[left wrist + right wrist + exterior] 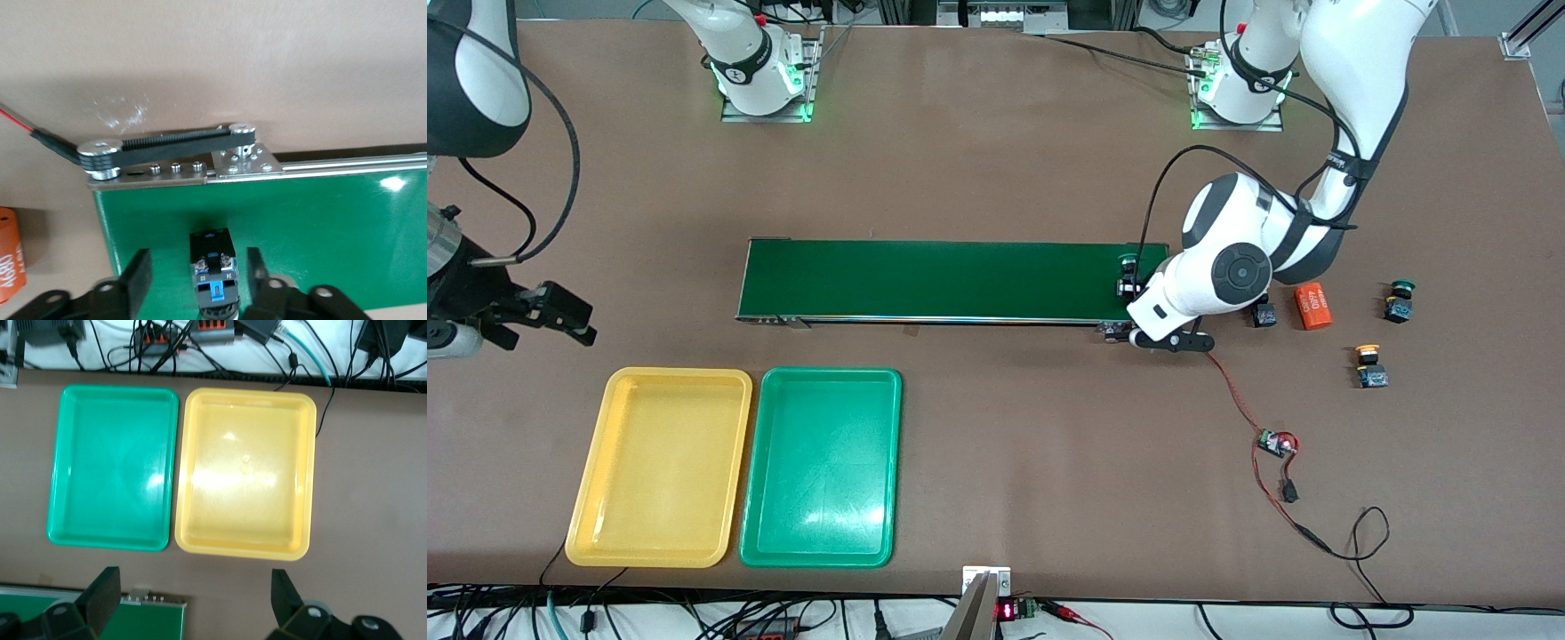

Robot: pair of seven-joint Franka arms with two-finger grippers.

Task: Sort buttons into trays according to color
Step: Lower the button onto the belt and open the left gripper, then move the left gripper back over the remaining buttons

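Note:
A green-capped button (1128,264) lies on the conveyor belt's (951,281) end by the left arm. My left gripper (1136,286) is low over it and open. In the left wrist view the button (212,252) sits between the spread fingers of that gripper (197,261), with a gap on each side. On the table past that end stand a green button (1400,298), a yellow button (1369,364) and a black button body (1263,314) with its cap hidden. The yellow tray (658,467) and green tray (821,467) are empty. My right gripper (569,318) waits open over the table by the yellow tray.
An orange cylinder (1312,305) lies between the buttons. A small circuit board (1276,442) on red wire lies nearer the front camera. The right wrist view shows its gripper (193,583), both trays, green (113,467) and yellow (245,473), and the belt's other end (100,621).

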